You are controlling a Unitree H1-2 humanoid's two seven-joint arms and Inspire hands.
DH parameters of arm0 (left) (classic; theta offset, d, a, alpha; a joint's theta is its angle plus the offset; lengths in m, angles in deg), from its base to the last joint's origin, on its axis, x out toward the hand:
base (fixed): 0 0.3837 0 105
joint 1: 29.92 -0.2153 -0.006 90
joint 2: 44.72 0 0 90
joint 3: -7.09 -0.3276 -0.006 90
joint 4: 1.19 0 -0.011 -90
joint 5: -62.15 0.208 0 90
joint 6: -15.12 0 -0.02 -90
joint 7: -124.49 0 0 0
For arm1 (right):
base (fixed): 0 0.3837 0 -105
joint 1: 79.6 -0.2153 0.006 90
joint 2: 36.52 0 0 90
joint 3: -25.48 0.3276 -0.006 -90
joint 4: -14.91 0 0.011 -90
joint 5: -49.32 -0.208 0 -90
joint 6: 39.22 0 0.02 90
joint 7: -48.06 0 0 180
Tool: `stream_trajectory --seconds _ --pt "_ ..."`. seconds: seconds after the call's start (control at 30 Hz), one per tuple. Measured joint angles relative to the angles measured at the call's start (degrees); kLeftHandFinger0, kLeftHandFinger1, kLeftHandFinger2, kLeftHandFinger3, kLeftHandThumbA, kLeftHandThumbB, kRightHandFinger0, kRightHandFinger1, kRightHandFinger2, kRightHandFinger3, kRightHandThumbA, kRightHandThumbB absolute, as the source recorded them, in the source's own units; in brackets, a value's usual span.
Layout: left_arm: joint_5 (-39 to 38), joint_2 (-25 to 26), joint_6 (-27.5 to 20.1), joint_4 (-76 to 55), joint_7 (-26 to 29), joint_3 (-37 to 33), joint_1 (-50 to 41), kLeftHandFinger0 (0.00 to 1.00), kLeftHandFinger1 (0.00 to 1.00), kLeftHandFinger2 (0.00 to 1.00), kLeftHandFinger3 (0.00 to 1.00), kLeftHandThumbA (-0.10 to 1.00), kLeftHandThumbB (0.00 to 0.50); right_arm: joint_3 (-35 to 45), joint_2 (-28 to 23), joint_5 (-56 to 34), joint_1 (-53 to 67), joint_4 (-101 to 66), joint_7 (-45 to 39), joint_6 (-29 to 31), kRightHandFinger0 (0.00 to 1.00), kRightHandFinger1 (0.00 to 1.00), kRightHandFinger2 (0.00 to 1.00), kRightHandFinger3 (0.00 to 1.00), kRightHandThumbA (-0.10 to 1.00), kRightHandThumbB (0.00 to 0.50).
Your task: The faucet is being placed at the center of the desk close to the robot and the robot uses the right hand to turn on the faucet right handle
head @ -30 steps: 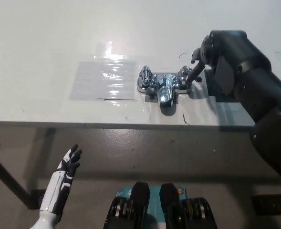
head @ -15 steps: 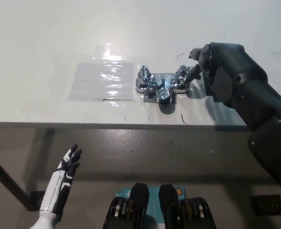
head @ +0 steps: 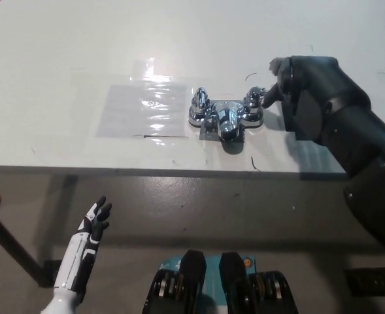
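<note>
A chrome faucet (head: 223, 116) stands on the white desk (head: 61, 59), near its front edge and around the middle. It has a left handle (head: 199, 100), a right handle (head: 253, 98) and a short spout pointing toward me. My black right hand (head: 295, 85) is at the faucet's right side, with a fingertip (head: 268, 97) touching the right handle. The hand grips nothing. My white left hand (head: 94, 222) hangs below the desk edge at the lower left, fingers apart.
A clear plastic sheet (head: 142, 108) lies flat on the desk just left of the faucet. The desk's front edge (head: 146, 171) runs across the middle of the view, with grey floor beneath it.
My right hand has shifted slightly up and to the right while staying in contact with the right handle. The view has also shifted a little. The left hand is unchanged.
</note>
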State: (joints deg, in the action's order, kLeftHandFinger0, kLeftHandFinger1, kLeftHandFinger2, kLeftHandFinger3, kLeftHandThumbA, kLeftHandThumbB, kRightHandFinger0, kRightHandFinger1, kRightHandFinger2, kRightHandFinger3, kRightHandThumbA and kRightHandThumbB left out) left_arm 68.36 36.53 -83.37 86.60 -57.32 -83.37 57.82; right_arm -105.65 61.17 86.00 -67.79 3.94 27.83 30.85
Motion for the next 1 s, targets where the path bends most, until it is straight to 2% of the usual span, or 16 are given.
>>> stream_trajectory --seconds 0.13,0.33,0.37,0.43,0.47,0.5,0.57,0.63,0.67,0.73,1.0 --pt "-0.24 -0.03 -0.02 0.03 0.00 0.00 0.21 1.00 1.00 1.00 1.00 1.00 0.084 -1.38 -0.74 0.61 0.00 0.11 -0.06 0.01 1.00 1.00 1.00 1.00 0.41 0.459" --pt "-0.25 -0.03 -0.07 0.05 0.00 -0.01 0.73 1.00 1.00 1.00 1.00 1.00 0.067 -2.63 -2.13 1.36 0.00 0.10 -0.17 0.13 1.00 1.00 1.00 1.00 0.40 0.473" --pt "-0.25 -0.03 -0.07 0.05 0.00 -0.02 0.74 1.00 1.00 1.00 1.00 1.00 0.065 -2.72 -2.39 1.46 0.00 0.10 -0.22 0.20 1.00 1.00 1.00 1.00 0.42 0.453" --pt "-0.24 -0.02 -0.09 0.06 0.00 -0.02 0.74 1.00 1.00 1.00 1.00 1.00 0.067 -2.72 -3.08 1.63 -0.01 0.09 -0.47 0.41 1.00 1.00 1.00 1.00 0.48 0.456" --pt "-0.24 -0.02 -0.11 0.08 0.00 -0.02 0.74 1.00 1.00 1.00 1.00 1.00 0.077 -2.70 -3.49 1.71 -0.05 0.08 -0.65 0.49 1.00 1.00 1.00 1.00 0.50 0.491" --pt "-0.25 -0.02 -0.13 0.10 0.00 -0.02 0.74 1.00 1.00 1.00 1.00 1.00 0.079 -2.57 -3.99 1.70 -0.14 0.07 -0.93 0.59 1.00 1.00 1.00 1.00 0.52 0.500" --pt "-0.26 -0.01 -0.13 0.17 0.00 -0.01 0.77 1.00 1.00 1.00 1.00 1.00 0.080 -1.65 -5.11 1.52 -0.60 0.00 -2.36 1.00 1.00 1.00 1.00 1.00 0.59 0.500" --pt "-0.26 -0.02 -0.13 0.19 0.00 -0.01 0.83 1.00 1.00 1.00 1.00 1.00 0.082 -0.34 -5.78 0.92 -1.13 -0.12 -4.24 1.63 1.00 1.00 1.00 1.00 0.59 0.500" --pt "-0.25 -0.02 -0.12 0.24 0.00 -0.01 0.87 1.00 1.00 1.00 1.00 1.00 0.081 0.31 -6.15 0.51 -1.30 -0.65 -5.66 1.94 1.00 1.00 1.00 1.00 0.59 0.500" --pt "-0.25 -0.04 -0.11 0.39 0.00 -0.01 0.92 1.00 1.00 1.00 1.00 1.00 0.072 1.08 -6.70 0.03 -1.35 -2.05 -7.86 2.48 1.00 1.00 1.00 1.00 0.50 0.500" --pt "-0.26 -0.05 -0.05 0.45 0.00 0.00 0.90 1.00 1.00 1.00 1.00 1.00 0.079 1.39 -10.85 0.11 -0.57 -18.76 -15.57 2.26 1.00 1.00 1.00 1.00 0.49 0.500"
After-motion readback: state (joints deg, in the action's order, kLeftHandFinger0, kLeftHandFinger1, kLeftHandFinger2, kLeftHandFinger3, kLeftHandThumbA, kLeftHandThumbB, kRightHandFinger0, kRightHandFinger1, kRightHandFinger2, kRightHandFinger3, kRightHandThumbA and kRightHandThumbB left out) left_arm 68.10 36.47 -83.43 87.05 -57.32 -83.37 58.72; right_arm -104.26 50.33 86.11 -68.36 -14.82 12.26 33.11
